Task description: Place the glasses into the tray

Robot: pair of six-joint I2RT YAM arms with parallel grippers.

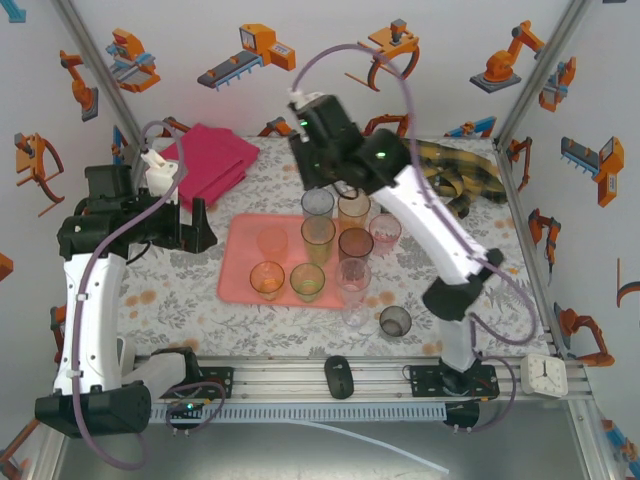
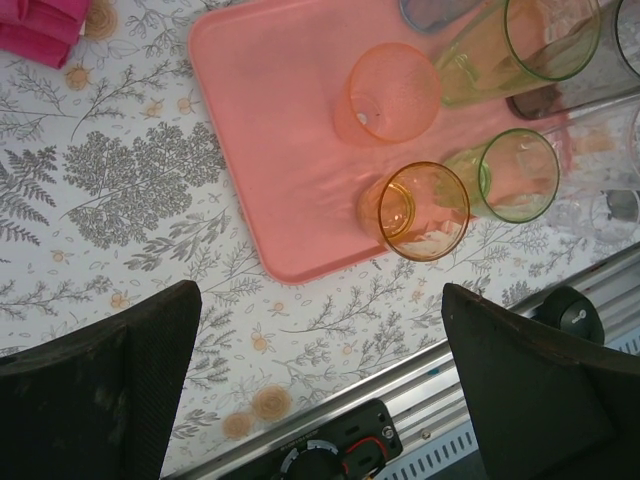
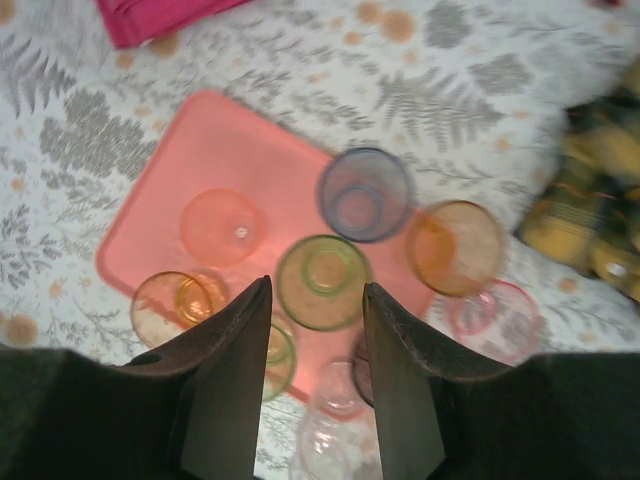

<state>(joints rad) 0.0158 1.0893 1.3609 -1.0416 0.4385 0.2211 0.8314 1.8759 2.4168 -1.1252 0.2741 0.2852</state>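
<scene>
A flat salmon-pink plastic tray (image 1: 240, 262) lies on the leafy-print counter (image 1: 170, 300). Most of the small see-through glasses (image 1: 318, 234) stand mouth-up on the tray's right half, packed close so more can fit. One smoky dark glass (image 1: 396, 321) sits off the tray, just past its near right corner. The right jaws hang over the tray's far edge, a little apart and empty. The left jaws are wide and empty, just left of the tray. The glasses look smooth, round and slippery.
</scene>
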